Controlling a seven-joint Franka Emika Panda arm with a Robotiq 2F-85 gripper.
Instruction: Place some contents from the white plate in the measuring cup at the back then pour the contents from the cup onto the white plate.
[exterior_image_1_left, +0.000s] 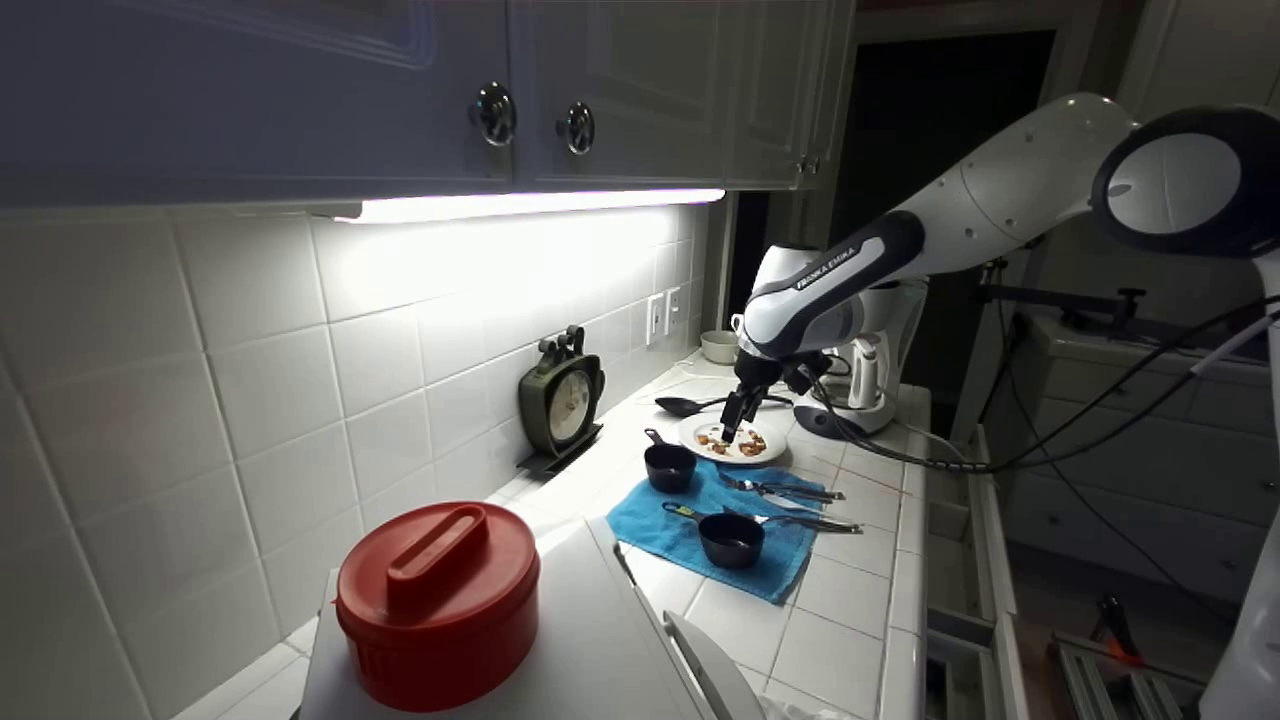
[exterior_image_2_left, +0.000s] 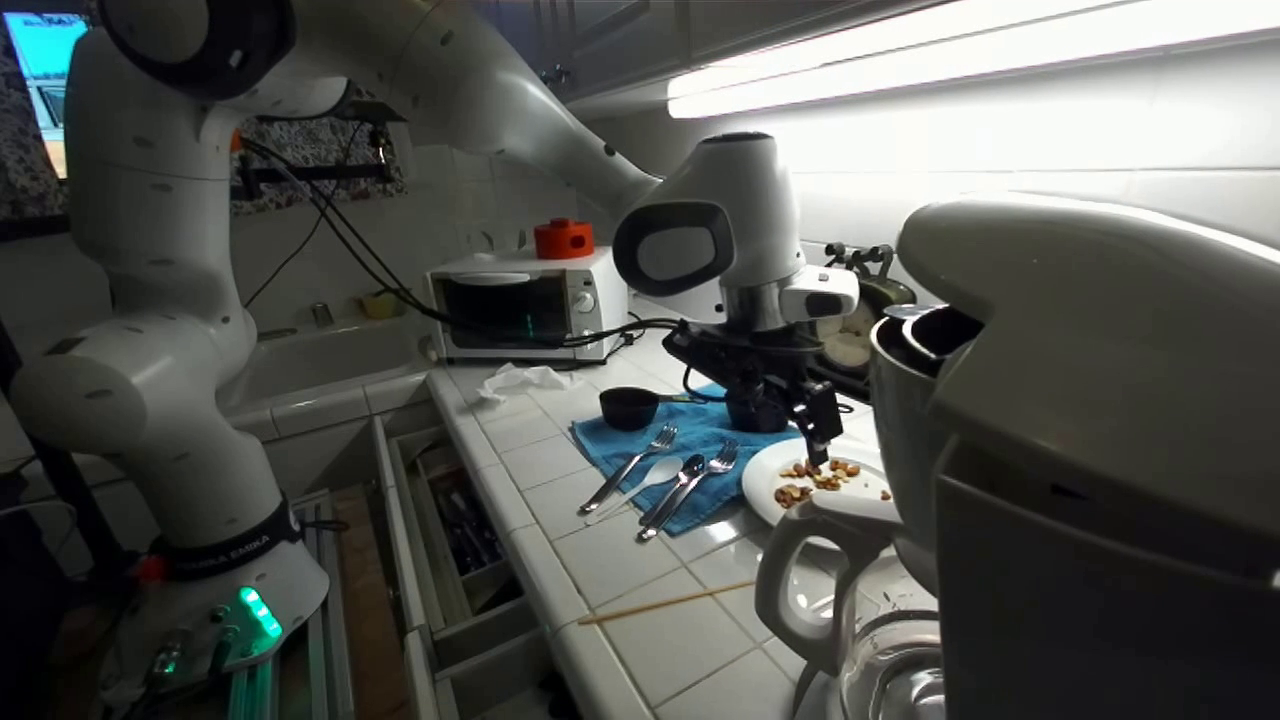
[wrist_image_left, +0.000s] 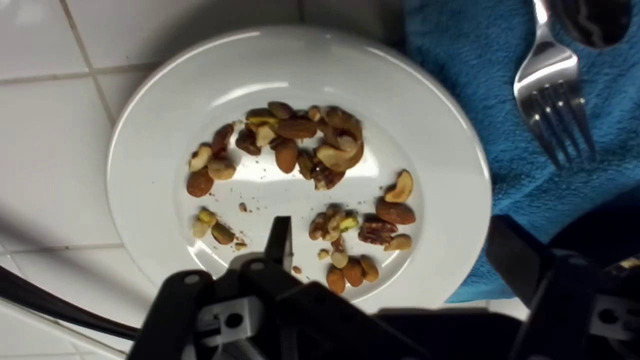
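Observation:
The white plate (wrist_image_left: 445, 145) holds scattered nuts, the contents (wrist_image_left: 296, 128); it shows in both exterior views (exterior_image_1_left: 690, 430) (exterior_image_2_left: 760, 480). My gripper (wrist_image_left: 395, 245) points down low over the plate, open and empty. One finger is over the plate's middle, the other over its rim beside the towel; several nuts lie between them in the wrist view. The gripper also shows in an exterior view (exterior_image_1_left: 735, 422). The measuring cup (exterior_image_1_left: 670, 468) stands upright near the wall beside the plate. A dark cup at the wrist view's right edge is mostly hidden by a finger; its contents are unclear.
A larger dark cup (exterior_image_1_left: 731, 541) and cutlery (exterior_image_2_left: 640, 465) lie on the blue towel (exterior_image_1_left: 640, 510). A black ladle (exterior_image_1_left: 680, 405) is behind the plate. The coffee maker (exterior_image_2_left: 1100, 420) stands close by. A scale (exterior_image_1_left: 560, 400) is by the wall. A drawer (exterior_image_2_left: 450, 500) stands open.

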